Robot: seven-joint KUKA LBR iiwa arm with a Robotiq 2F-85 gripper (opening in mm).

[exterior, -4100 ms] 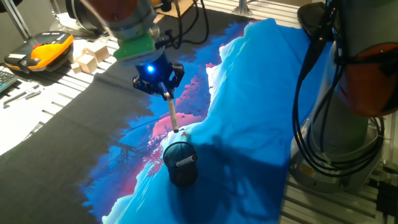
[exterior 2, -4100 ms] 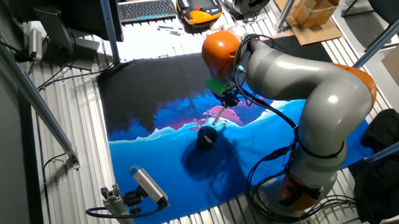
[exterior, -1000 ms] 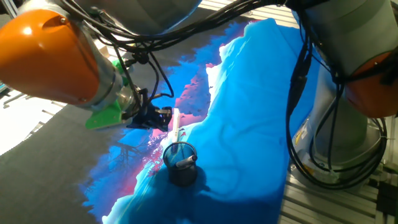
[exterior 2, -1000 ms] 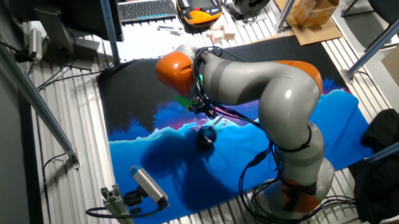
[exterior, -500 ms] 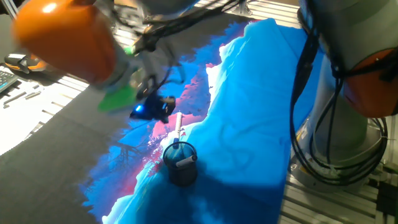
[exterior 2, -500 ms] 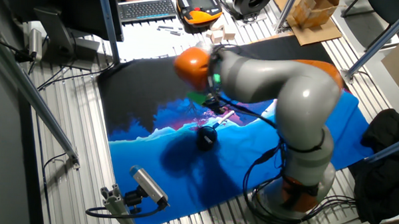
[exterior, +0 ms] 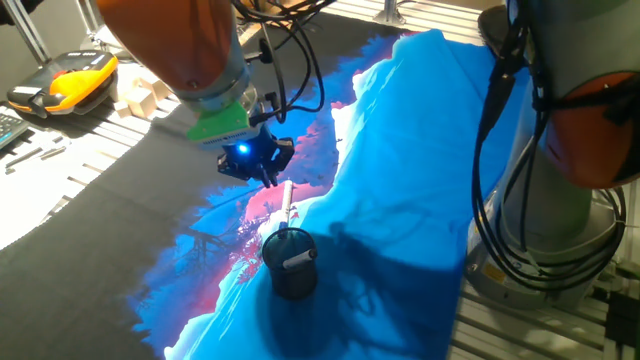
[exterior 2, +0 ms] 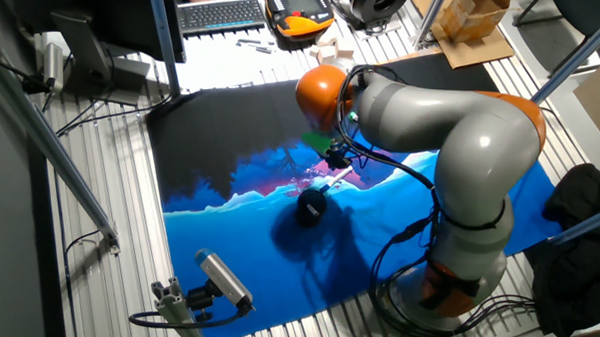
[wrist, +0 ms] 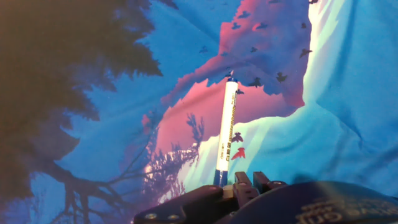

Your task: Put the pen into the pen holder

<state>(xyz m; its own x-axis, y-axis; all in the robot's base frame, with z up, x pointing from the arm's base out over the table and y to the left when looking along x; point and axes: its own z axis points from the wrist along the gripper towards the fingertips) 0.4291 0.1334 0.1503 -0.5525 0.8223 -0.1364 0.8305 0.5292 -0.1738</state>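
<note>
Draped over the slatted metal table (exterior: 40, 215) is a printed cloth (exterior: 400, 150), black toward the left of the frame, blue and pink at centre. From one fixed view I see the pen holder (exterior: 290, 263), a small round dark cup, at lower centre, with the whitish pen (exterior: 287, 205) lying on the cloth just behind it. A short white stick (exterior: 297, 260) lies across the cup's mouth. The gripper (exterior: 262, 172) hangs above the pen, apart from it (its fingers look closed, holding nothing). The hand view shows printing along the pen barrel (wrist: 226, 130); dark hardware hides the bottom edge. The other fixed view shows a keyboard (exterior 2: 223, 13) at the upper left.
</note>
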